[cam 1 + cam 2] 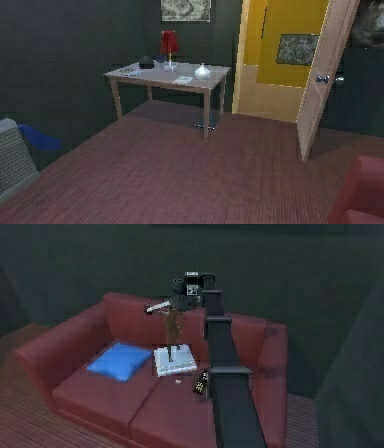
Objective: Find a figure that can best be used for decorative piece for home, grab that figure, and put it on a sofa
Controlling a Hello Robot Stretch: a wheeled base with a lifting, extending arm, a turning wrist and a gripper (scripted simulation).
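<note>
In the forward view, a table (165, 78) with a lamp (170, 42) is seen by an open door (325, 70). In the arm side view, the gripper (158, 307) is seen by the top of 1 brown figure (175, 332), upright over a white slab (165, 365) on the sofa (60, 344). Whether it is held cannot be told. Only release is judged left, if anything.

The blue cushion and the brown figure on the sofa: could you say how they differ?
The blue cushion is broad and lies flat; the brown figure is slender and upright. The cushion rests directly on the sofa, the figure on a pale pad. Both share the sofa.
</note>
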